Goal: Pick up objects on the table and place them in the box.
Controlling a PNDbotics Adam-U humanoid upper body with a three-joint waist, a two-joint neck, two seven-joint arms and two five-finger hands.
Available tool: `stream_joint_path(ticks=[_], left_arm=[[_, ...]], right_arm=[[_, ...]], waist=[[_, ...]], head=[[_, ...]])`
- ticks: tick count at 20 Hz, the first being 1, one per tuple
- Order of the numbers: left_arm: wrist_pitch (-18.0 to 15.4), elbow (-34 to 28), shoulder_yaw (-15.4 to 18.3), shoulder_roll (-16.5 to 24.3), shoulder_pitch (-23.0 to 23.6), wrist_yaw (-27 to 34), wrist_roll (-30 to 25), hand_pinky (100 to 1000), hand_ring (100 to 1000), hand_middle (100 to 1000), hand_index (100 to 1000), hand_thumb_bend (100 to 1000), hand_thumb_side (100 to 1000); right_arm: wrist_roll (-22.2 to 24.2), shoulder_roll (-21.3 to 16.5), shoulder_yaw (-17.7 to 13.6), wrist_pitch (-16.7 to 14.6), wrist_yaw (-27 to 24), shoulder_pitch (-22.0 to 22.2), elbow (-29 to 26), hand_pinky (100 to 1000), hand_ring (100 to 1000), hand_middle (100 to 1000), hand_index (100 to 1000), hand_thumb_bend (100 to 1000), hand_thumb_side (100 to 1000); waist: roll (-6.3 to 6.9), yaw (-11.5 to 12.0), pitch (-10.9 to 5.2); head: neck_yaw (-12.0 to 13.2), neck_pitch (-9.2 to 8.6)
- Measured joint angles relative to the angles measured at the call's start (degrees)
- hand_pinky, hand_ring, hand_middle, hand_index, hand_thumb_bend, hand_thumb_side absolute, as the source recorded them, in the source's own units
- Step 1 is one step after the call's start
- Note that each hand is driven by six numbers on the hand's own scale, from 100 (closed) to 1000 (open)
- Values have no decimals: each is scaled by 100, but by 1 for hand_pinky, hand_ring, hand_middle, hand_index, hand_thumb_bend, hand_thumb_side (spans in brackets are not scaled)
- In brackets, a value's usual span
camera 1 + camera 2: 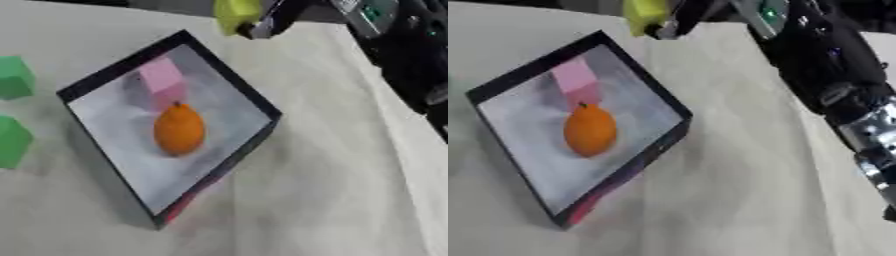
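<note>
Black right arm (824,65), silver joints, green-lit panel near the hand (677,20).

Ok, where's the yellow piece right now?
The yellow piece is at the top of the left eye view, held in the right hand, just beyond the box's far corner.

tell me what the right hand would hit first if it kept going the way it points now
The right hand, curled on a yellow object, points toward the view's left along the table's far edge. That way looks free as far as shown; the box lies nearer the camera, probably outside that line, though depth is unclear.
</note>
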Motion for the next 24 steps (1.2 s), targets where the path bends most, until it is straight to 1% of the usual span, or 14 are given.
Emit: stream_joint_path(ticks=[5, 9, 14, 18, 21, 23, 24], left_arm=[[10, 0, 0, 5, 16, 33, 13, 845, 745, 793, 827, 140, 844], [6, 0, 0, 37, 22, 51, 16, 846, 745, 793, 827, 140, 842], [-9, 0, 1, 53, 23, 52, 17, 847, 745, 793, 827, 142, 842], [-20, 0, 1, 53, 23, 52, 9, 847, 745, 793, 827, 142, 843], [-25, 0, 1, 53, 22, 52, 4, 847, 745, 793, 827, 142, 842], [-27, 0, 1, 53, 22, 52, 1, 848, 745, 793, 828, 142, 842], [-28, 0, 1, 53, 22, 52, 1, 848, 745, 793, 828, 142, 841]], right_arm=[[429, 165, 469, 67, -325, -184, -600, 740, 595, 431, 581, 100, 329], [755, 351, 767, 96, -417, -252, -789, 743, 604, 443, 594, 103, 347], [1022, 594, 1053, 77, -404, -230, -747, 749, 614, 462, 616, 104, 348], [1078, 739, 1239, 61, -314, -69, -642, 749, 614, 466, 621, 100, 339], [1083, 851, 1316, 57, -184, 56, -490, 748, 617, 472, 627, 109, 346], [1066, 917, 1336, 40, -69, 112, -371, 751, 630, 495, 653, 149, 357], [1052, 945, 1341, 27, -11, 136, -310, 762, 667, 536, 692, 188, 377]], waist=[[0, 6, -17], [0, 9, -18], [0, 17, -20], [0, 42, -20], [0, 63, -20], [0, 66, -20], [0, 67, -20]], head=[[-58, 1], [-87, 4], [-117, 4], [-139, 2], [-150, 0], [-155, -1], [-157, -3]])
